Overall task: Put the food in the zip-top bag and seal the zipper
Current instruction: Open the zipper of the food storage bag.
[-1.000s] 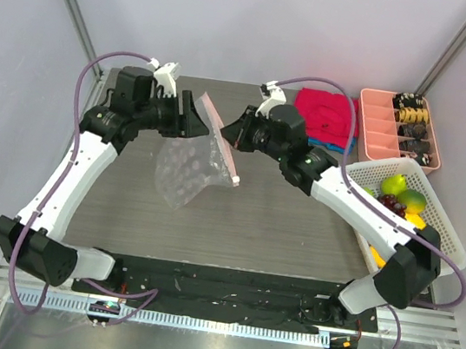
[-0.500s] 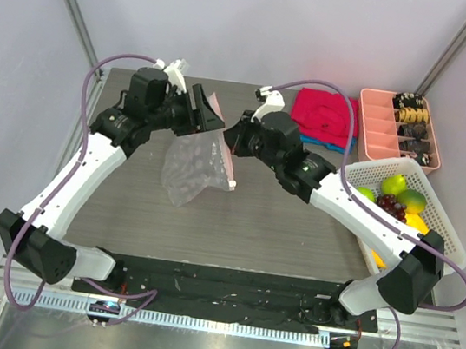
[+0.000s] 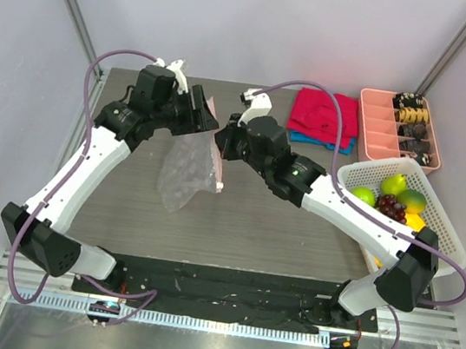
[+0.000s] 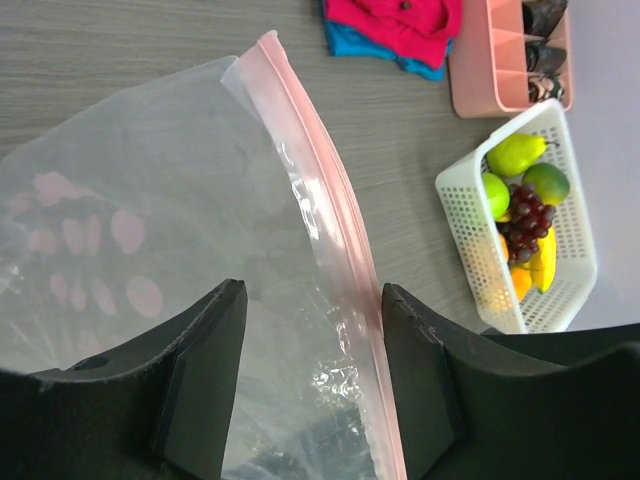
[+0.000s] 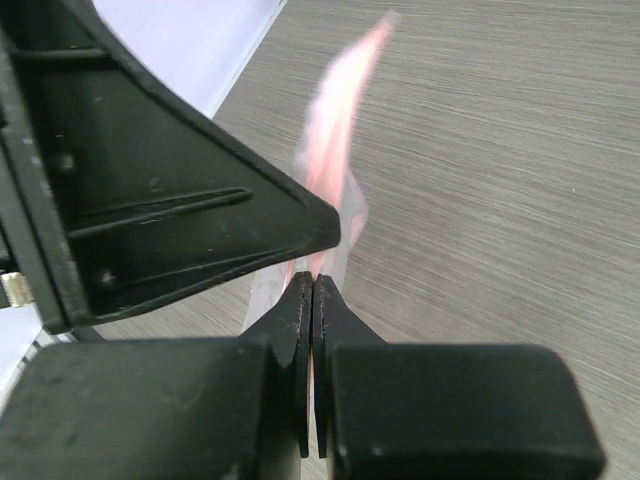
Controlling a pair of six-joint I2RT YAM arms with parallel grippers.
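Note:
The clear zip-top bag [image 3: 183, 170] hangs above the table between my two grippers. Its pale pink zipper [image 4: 318, 170] runs down the mouth edge. My right gripper [image 5: 313, 278] is shut on the pink strip and shows in the top view as well [image 3: 218, 141]. My left gripper [image 4: 312, 290] stands open astride the bag's mouth, the zipper lying against its right finger [image 4: 420, 370]. The food [image 3: 394, 197] lies in the white mesh basket [image 3: 446, 231] at the right: a grape bunch, green fruits, an orange and bananas.
A red cloth [image 3: 323, 113] on a blue one lies at the back of the table. Beside it stands a pink compartment tray [image 3: 382, 127] with dark items. The two wrists are close together over the left middle of the table.
Both grippers and the bag have moved only a little. The right gripper stays shut on the zipper, and the left gripper has come closer to it.

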